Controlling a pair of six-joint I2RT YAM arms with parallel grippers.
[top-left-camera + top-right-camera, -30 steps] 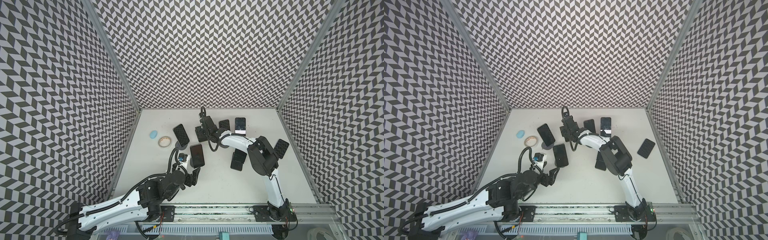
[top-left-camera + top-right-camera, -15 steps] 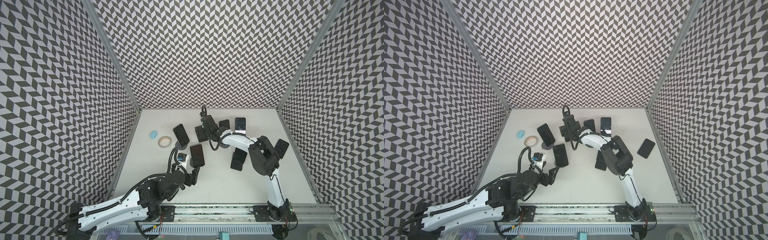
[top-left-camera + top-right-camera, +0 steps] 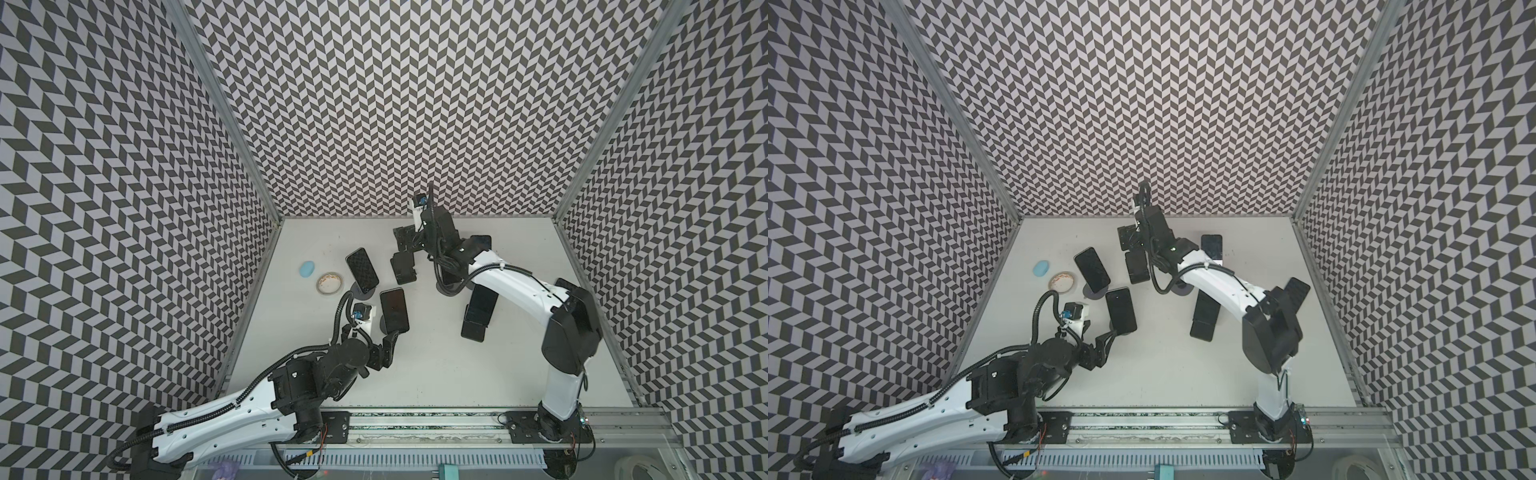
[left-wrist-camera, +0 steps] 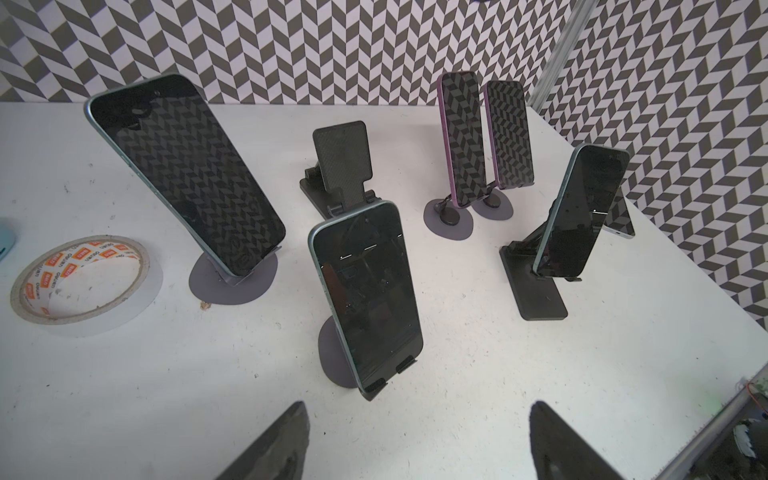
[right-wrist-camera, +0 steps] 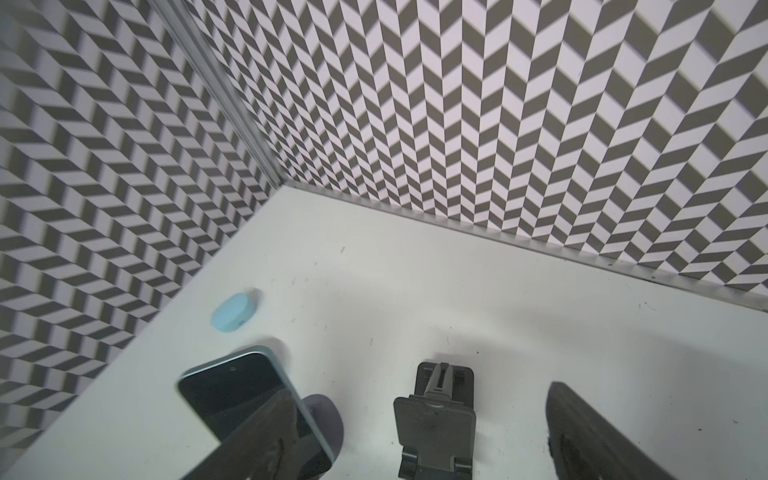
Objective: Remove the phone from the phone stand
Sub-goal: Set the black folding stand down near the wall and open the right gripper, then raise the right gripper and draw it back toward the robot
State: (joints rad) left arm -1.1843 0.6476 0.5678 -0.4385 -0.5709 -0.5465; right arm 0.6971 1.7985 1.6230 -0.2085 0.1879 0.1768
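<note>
The phone (image 4: pixel 365 291) is leaning back, screen dark, on a round grey stand (image 4: pixel 332 353), left of the table's middle in both top views. The left gripper (image 4: pixel 417 415) is hovering just in front of the phone's lower edge, jaws spread wide and pinching nothing. In the left wrist view its 2 fingers (image 4: pixel 274 449) are sitting short of the phone, apart from it.

The white table (image 3: pixel 436 365) is showing scuffs and small dark specks. 3 walls (image 3: pixel 374 104) papered in black-and-white chevrons are enclosing it. 2 metal posts (image 3: pixel 224 112) are running up the far corners, and a metal rail (image 3: pixel 415 419) along the near edge is carrying the 2 arm bases.

6 phones are showing in the left wrist view. Besides the task's own there are 5:
- 1 larger phone (image 4: pixel 187 174) tilting on its own round grey base.
- 1 purple-cased phone (image 4: pixel 463 141) and 1 neighbour phone (image 4: pixel 509 133), standing side by side on round bases near the back wall.
- 1 side phone (image 4: pixel 582 212) propped on a black rectangular stand (image 4: pixel 536 291).
- 1 half-hidden phone (image 4: pixel 619 220) behind that one; I cannot tell what is supporting it.

1 bare black stand (image 3: pixel 403 268) is sitting near the back wall. The right gripper (image 3: pixel 405 245) is hanging over it, jaws spread, gripping nothing.

1 tape roll (image 3: pixel 330 283) and 1 pale blue case (image 3: pixel 307 269) are lying close together near the left wall.
</note>
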